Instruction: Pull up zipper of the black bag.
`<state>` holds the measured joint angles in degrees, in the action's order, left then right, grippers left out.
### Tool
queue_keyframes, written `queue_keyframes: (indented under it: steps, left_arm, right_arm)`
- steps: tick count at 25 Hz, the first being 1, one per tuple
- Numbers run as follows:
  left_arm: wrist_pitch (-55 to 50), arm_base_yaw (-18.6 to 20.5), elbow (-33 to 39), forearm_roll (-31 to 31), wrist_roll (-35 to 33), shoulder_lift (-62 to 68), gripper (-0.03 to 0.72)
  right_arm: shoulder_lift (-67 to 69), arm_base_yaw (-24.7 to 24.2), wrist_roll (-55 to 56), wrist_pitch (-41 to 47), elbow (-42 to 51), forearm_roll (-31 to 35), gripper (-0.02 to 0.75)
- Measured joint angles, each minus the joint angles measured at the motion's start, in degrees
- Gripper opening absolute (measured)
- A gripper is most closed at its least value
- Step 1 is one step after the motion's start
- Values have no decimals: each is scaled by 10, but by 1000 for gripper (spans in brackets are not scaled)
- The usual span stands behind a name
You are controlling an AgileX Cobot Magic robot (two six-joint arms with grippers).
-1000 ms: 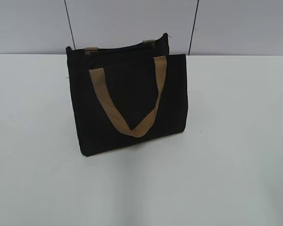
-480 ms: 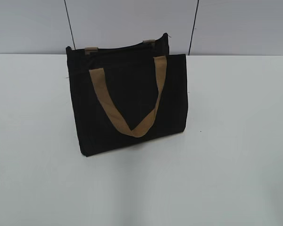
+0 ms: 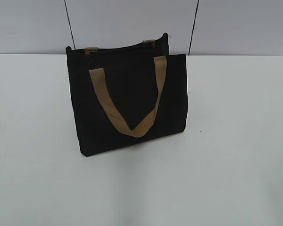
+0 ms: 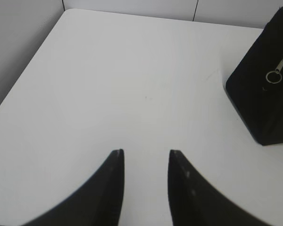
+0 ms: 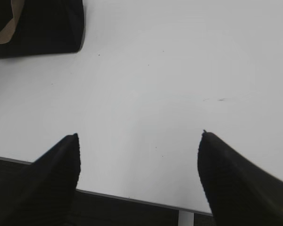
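The black bag (image 3: 127, 99) stands upright on the white table (image 3: 236, 141), its tan handle (image 3: 132, 101) hanging in a V down the front panel. The zipper (image 4: 276, 71), a silver tab with a ring, hangs on the bag's end wall in the left wrist view. Left gripper (image 4: 146, 153) hovers over bare table well apart from the bag, fingers slightly parted, holding nothing. Right gripper (image 5: 139, 135) sits near the table's front edge, below the bag's corner, fingers spread wide
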<state>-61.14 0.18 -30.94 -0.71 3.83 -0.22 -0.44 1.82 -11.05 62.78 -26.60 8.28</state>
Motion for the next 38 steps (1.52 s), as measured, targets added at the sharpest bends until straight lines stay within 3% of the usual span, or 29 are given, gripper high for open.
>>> queue_keyframes:
  steps: [9, 13, 21, 28, 38]
  left_arm:
    - [15, 0, -9, 10, 0, 76, 245]
    - [63, 0, -35, 32, -15, 147, 283]
    - [195, 0, -42, 180, -172, 282, 415]
    - [334, -3, -41, 281, -338, 415, 431]
    - [574, -118, -40, 323, -370, 658, 434]
  right_arm:
    - [0, 0, 0, 0, 0, 0, 589]
    - [0, 0, 0, 0, 0, 3, 589]
    - [0, 0, 0, 0, 0, 6, 589]
    - [0, 0, 0, 0, 0, 8, 589]
    - [0, 0, 0, 0, 0, 9, 589]
